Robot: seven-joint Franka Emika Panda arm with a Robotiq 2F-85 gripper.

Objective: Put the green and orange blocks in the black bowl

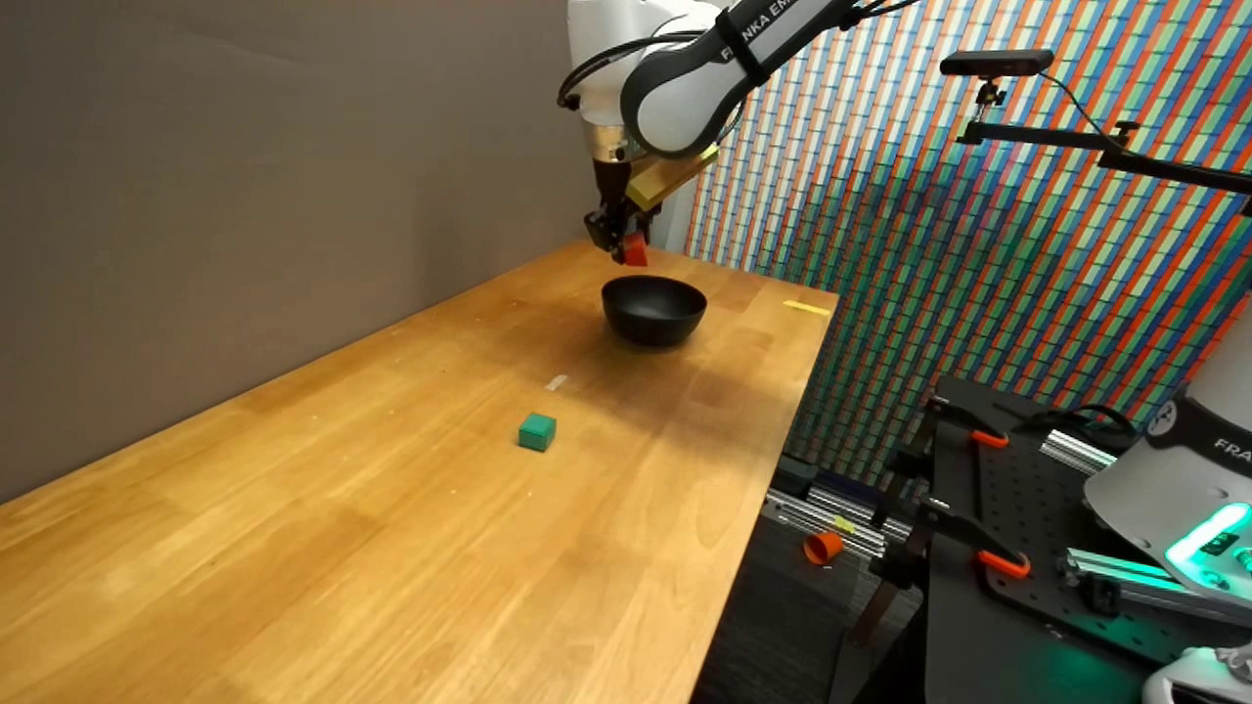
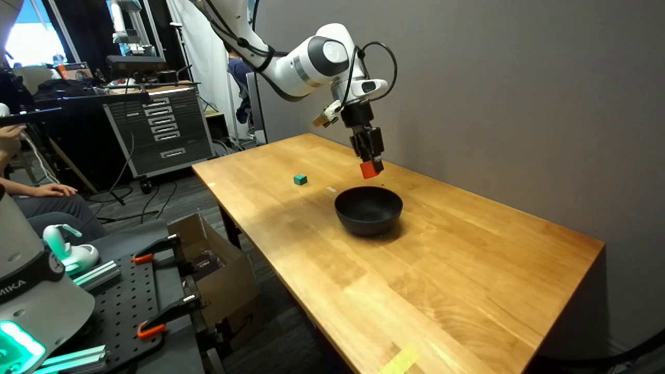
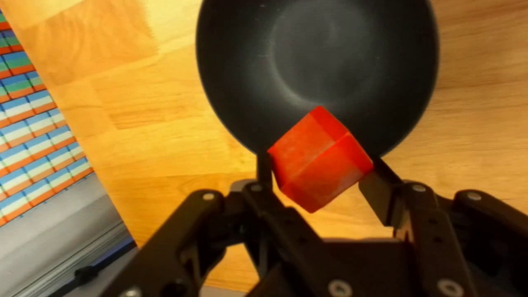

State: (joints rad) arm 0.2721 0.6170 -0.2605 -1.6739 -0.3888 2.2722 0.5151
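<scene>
In both exterior views, the black bowl (image 1: 653,323) and green block (image 1: 537,432) are occupying the surface (image 1: 391,548) mid-frame. The end effector (image 3: 319,171) is grasping the orange block (image 3: 321,160) right of wrist-view center, one corner pointing up-frame.

Lighting's decent tbh, warm and bright on the worktop (image 1: 411,508). In both exterior views a soft, smudgy shadow (image 1: 699,396) spreads over it below the jaws, beside the black bowl (image 2: 368,210). Way up left of the jaws in an exterior view, the window (image 2: 35,44) is totally blown out (RIP highlights). Wrist view: worktop glows yellow left of the jaws, goes duller brown on their right, the orange block (image 3: 321,161) between them looks oversaturated, and the jaws themselves are dark and kinda soft.
</scene>
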